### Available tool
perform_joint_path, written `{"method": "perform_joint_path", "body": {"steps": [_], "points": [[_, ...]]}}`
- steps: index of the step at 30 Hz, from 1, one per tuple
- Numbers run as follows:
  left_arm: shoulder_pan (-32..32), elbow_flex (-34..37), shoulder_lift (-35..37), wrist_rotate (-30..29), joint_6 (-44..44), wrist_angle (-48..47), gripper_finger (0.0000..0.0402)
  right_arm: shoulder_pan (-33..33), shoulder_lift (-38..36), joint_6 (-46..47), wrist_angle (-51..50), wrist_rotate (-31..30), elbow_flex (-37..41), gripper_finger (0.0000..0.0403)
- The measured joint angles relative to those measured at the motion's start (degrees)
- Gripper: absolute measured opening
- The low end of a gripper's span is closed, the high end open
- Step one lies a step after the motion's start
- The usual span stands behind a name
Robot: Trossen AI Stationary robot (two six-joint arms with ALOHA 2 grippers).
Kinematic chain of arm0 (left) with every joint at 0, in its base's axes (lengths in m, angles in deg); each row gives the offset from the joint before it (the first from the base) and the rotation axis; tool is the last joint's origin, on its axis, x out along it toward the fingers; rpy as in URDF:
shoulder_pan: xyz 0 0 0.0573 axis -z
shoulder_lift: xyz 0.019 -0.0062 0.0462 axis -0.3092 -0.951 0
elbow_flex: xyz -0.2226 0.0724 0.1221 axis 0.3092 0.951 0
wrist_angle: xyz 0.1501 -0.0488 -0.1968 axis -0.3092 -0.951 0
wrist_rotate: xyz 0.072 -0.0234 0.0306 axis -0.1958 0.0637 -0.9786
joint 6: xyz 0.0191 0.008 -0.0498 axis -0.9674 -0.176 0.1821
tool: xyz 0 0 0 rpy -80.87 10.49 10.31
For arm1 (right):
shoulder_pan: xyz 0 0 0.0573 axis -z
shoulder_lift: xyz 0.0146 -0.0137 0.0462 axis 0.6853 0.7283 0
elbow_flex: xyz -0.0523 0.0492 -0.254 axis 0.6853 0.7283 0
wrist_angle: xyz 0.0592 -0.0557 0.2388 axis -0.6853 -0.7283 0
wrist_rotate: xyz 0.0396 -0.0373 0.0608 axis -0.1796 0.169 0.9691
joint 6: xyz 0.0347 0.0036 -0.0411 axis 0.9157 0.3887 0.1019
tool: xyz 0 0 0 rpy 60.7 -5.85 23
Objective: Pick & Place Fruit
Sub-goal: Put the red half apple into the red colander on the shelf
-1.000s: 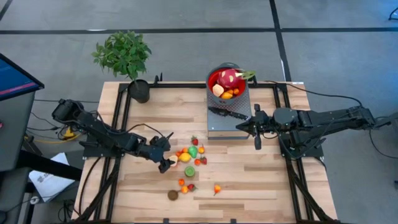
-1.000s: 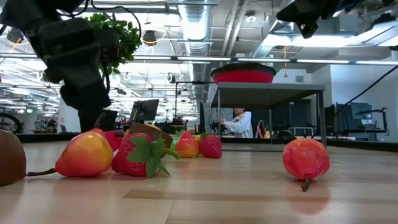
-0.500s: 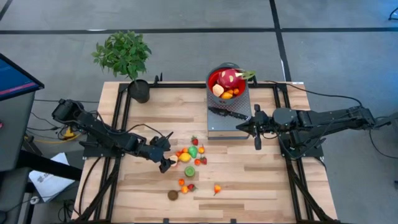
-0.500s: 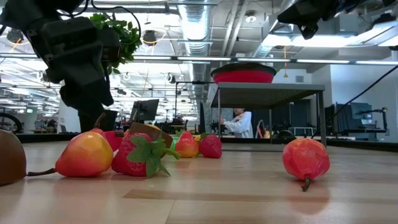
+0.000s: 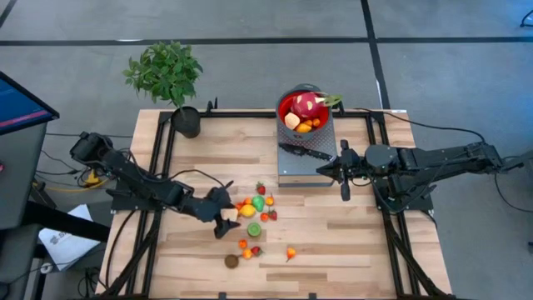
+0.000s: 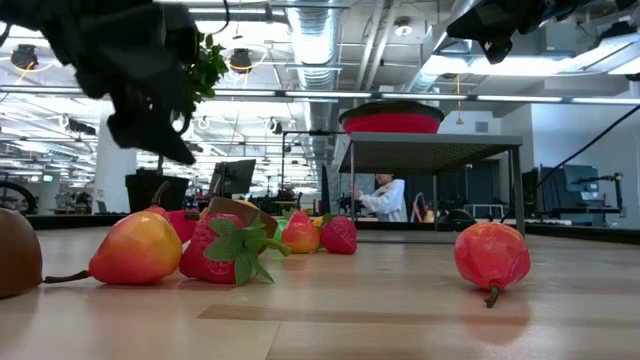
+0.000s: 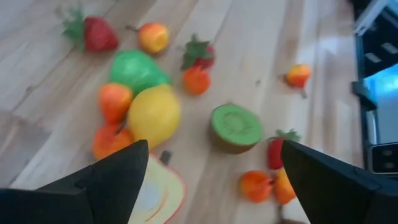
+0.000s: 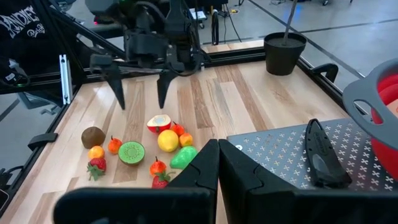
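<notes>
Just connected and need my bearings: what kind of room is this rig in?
Probably a robotics lab or open workshop: exposed ceiling ducts and strip lights, monitors on benches, a person at a far workstation, and a potted plant by the wooden table.

At the left edge of the low view, the brown fruit (image 6: 18, 252) is cut off. In the left wrist view, the left claw (image 7: 211, 186) hides part of the cut apple half (image 7: 157, 190). At the right edge of the right wrist view, only a sliver of the red bowl (image 8: 387, 102) shows.
</notes>
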Motion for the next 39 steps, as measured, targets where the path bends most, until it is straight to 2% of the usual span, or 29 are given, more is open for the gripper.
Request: {"method": "perform_joint_path", "body": {"steps": [7,11,23,39], "points": [[1.2,-2.9,0.0,-4.1,-4.8,0.2,0.036,0.0,0.0,0.0,0.0,0.0,0.0,0.0003],[1.2,-3.0,0.0,-4.4,-5.1,-0.9,0.036,0.0,0.0,0.0,0.0,0.0,0.0,0.0003],[1.2,-3.0,0.0,-4.5,-5.3,-13.1,0.036,0.0,0.0,-0.1,0.0,0.0,0.0,0.0003],[1.2,2.3,0.0,-5.4,-4.7,-12.4,0.036,0.0,0.0,-0.1,0.0,0.0,0.0,0.0003]]}}
